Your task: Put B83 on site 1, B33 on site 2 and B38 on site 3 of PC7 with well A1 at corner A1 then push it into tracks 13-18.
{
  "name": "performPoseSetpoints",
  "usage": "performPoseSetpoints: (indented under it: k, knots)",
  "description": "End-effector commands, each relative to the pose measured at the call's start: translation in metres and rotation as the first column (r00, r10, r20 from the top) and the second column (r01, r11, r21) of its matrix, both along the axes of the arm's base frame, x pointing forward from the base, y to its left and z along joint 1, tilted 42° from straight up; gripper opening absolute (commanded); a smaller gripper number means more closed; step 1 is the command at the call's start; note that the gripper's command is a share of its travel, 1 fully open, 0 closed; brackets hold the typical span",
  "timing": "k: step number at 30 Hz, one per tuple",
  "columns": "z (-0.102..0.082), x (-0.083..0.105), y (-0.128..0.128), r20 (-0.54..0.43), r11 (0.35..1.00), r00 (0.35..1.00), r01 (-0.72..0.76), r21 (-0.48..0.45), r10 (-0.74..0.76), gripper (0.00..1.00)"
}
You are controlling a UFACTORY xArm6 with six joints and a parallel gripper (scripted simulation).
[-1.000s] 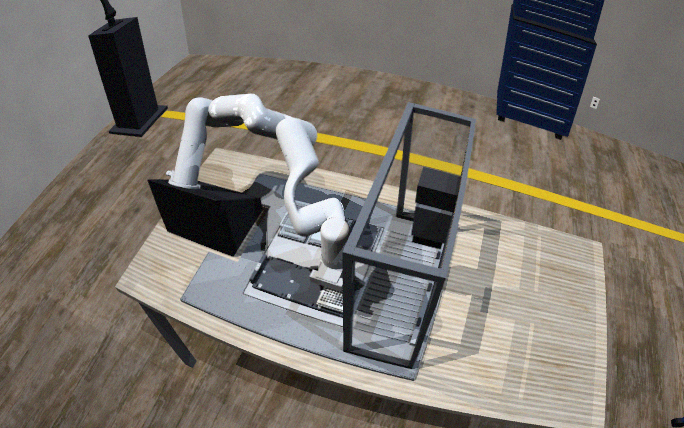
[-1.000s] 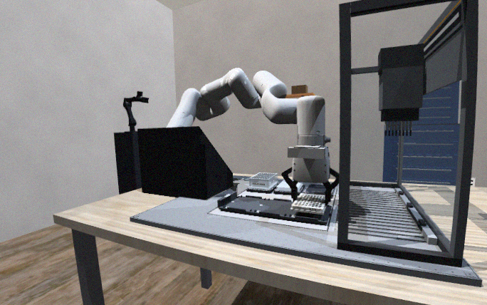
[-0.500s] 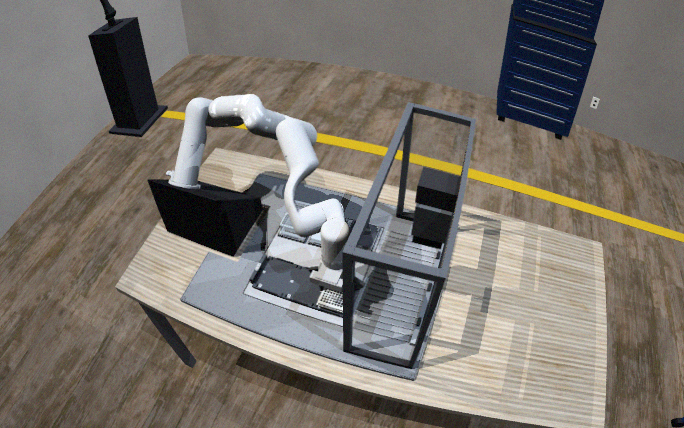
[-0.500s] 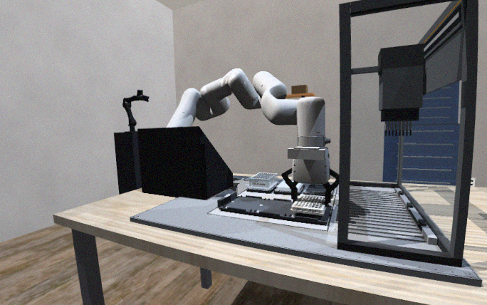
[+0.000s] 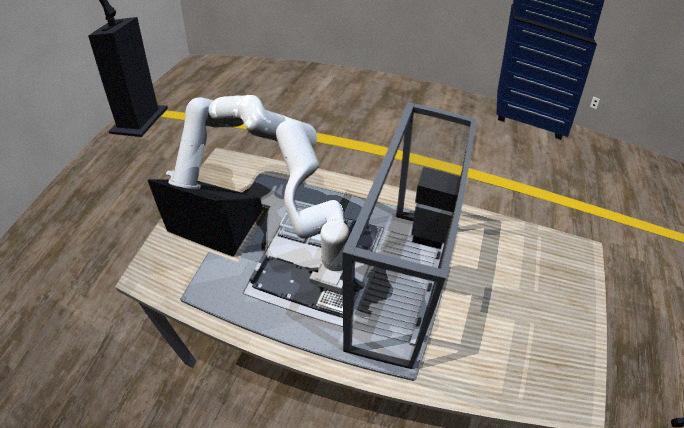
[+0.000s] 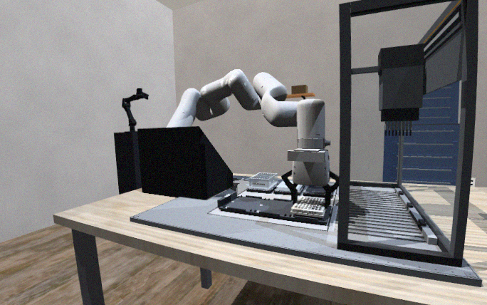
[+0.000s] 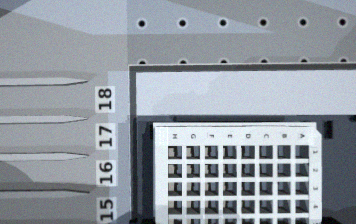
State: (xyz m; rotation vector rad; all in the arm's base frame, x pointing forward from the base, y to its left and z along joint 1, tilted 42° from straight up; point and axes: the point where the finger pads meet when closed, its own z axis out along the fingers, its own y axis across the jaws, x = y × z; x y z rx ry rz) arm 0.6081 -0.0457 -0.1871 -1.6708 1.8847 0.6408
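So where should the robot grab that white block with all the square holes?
By its two long outer side walls, coming straight down from above. The block is a flat-sided box whose top is all open wells, so only the walls give grip. The gripper already straddles it that way, shut on it over the black carrier.

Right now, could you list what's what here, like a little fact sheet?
arm: white, reaching down by the instrument frame
gripper: closed on the deep-well block, fingers spread wide
block position: low over the end of the dark carrier nearest the frame
other plate: sitting behind the carrier
rails: no carrier in them
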Motion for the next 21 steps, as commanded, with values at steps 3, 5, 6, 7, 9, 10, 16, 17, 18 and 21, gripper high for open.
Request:
performPoseSetpoints:
  k: [3,5,6,7,9,10,16,17,18,21]
  knots:
    - [-0.0005,0.0023,0.0001,0.005,1.000,1.000,0.003,-0.002,-0.003,0.00]
    - [-0.0015,0.0024,0.0009,0.005,1.000,1.000,0.003,-0.002,-0.003,0.00]
    - [-0.0020,0.0025,0.0014,0.005,1.000,1.000,0.003,-0.002,-0.003,0.00]
    - [-0.0025,0.0025,0.0018,0.005,1.000,1.000,0.003,-0.002,-0.003,0.00]
    - [-0.0035,0.0026,0.0027,0.005,1.000,1.000,0.003,-0.002,-0.003,0.00]
    - [-0.0040,0.0027,0.0032,0.005,1.000,1.000,0.003,-0.002,-0.003,0.00]
    - [-0.0041,0.0027,0.0033,0.005,1.000,1.000,0.003,-0.002,-0.003,0.00]
    - [-0.0041,0.0027,0.0033,0.005,1.000,1.000,0.003,-0.002,-0.003,0.00]
    - [-0.0041,0.0027,0.0033,0.005,1.000,1.000,0.003,-0.002,-0.003,0.00]
    - [-0.0041,0.0027,0.0033,0.005,1.000,1.000,0.003,-0.002,-0.003,0.00]
